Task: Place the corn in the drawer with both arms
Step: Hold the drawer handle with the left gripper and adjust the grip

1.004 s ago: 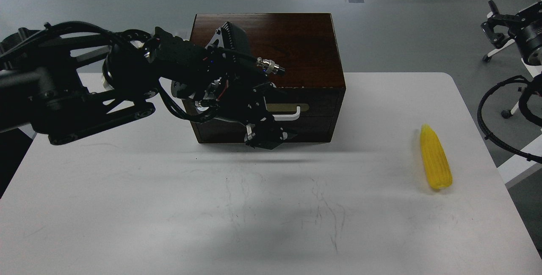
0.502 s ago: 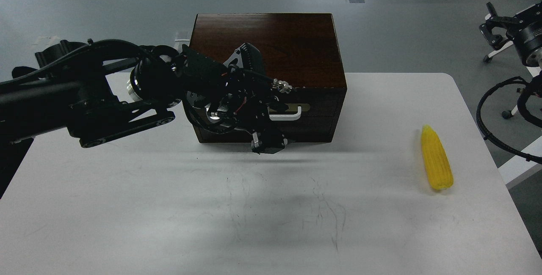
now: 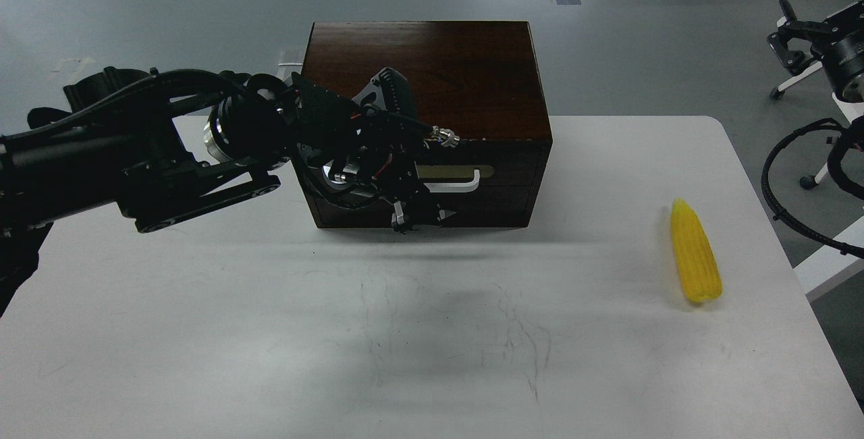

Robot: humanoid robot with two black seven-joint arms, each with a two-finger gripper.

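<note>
One white table (image 3: 202, 331) is carrying one dark wooden box (image 3: 432, 67), which is housing a single drawer (image 3: 506, 186) that is sitting closed, its white bar handle (image 3: 459, 186) showing on a beige plate. One left arm (image 3: 135, 155) is reaching in from the left across the box front; its gripper (image 3: 415, 216) is hanging low at the drawer face beside the handle, and whether its jaws are released or clenched cannot be told. One right arm (image 3: 833, 54) is showing at the right edge, well apart from the table; its jaws cannot be judged either. One yellow corn (image 3: 695, 260) is lying on the table near its right edge, well apart from the box.
</note>
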